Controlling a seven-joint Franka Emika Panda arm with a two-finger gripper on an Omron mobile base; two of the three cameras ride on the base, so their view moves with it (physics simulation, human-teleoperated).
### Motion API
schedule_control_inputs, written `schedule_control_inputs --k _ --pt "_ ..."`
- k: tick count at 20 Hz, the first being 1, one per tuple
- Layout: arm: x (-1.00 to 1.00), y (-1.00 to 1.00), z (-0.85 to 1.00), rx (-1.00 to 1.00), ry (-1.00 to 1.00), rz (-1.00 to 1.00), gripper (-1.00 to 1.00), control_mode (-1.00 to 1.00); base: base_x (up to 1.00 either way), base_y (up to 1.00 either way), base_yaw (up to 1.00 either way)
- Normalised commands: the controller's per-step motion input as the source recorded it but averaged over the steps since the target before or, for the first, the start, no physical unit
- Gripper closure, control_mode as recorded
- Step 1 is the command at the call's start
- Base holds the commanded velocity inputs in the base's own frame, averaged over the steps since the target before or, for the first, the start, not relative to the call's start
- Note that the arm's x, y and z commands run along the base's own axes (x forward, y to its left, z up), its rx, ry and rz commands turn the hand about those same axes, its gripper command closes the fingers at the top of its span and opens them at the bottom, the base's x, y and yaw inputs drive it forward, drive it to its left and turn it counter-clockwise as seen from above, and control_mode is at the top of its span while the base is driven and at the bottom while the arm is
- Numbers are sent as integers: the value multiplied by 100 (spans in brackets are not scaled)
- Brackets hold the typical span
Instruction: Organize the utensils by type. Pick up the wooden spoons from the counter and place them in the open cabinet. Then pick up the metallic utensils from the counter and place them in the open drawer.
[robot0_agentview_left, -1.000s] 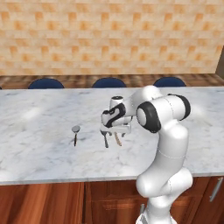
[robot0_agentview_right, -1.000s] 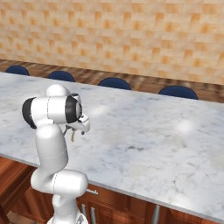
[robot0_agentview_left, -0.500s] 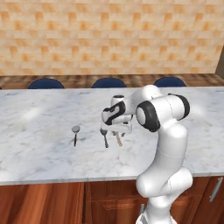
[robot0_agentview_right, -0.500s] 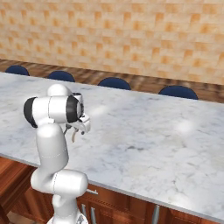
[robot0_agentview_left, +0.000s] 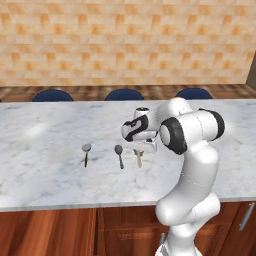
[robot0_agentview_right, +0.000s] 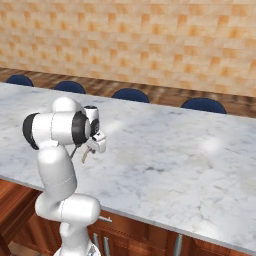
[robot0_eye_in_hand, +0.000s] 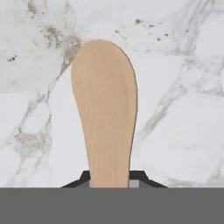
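A light-tan wooden spoon (robot0_eye_in_hand: 105, 109) lies on the white marble counter (robot0_eye_in_hand: 183, 131), its oval bowl pointing up in the hand view. My gripper (robot0_eye_in_hand: 110, 181) is shut on its handle, with a dark fingertip (robot0_eye_in_hand: 142, 178) pressed against each side. From the left base view the gripper (robot0_agentview_left: 141, 149) hangs low over the counter (robot0_agentview_left: 45, 175) with the spoon (robot0_agentview_left: 138, 160) under it. Two metallic utensils (robot0_agentview_left: 86, 152) (robot0_agentview_left: 119, 154) lie to its left, grey heads away from me. In the right base view the gripper (robot0_agentview_right: 95, 145) sits over the spoon (robot0_agentview_right: 84, 156).
Blue stools (robot0_agentview_left: 124, 94) line the counter's far side, in front of a tan tiled wall. Reddish-brown cabinet fronts (robot0_agentview_left: 50, 230) with silver handles run below the counter's near edge. To the right the marble (robot0_agentview_right: 190, 165) is bare.
The gripper's fingers have closed in on the wooden spoon's handle. The arm has shifted to the right, and the metallic utensils have barely moved.
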Motion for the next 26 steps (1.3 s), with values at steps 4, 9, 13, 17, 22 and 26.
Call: schedule_control_inputs --k 4,9,13,17,22,26 --pt "-45 -23 56 1 0 -17 100 -100 0 0 0" --pt "-42 -10 89 0 0 -7 100 -100 0 0 0" --pt "-43 -1 95 0 0 0 100 -100 0 0 0" --pt "-51 -4 81 -1 -2 0 100 -100 0 0 0" --pt "-50 -1 66 0 0 5 100 -100 0 0 0" --pt "-53 -2 44 0 -7 1 100 -100 0 0 0"
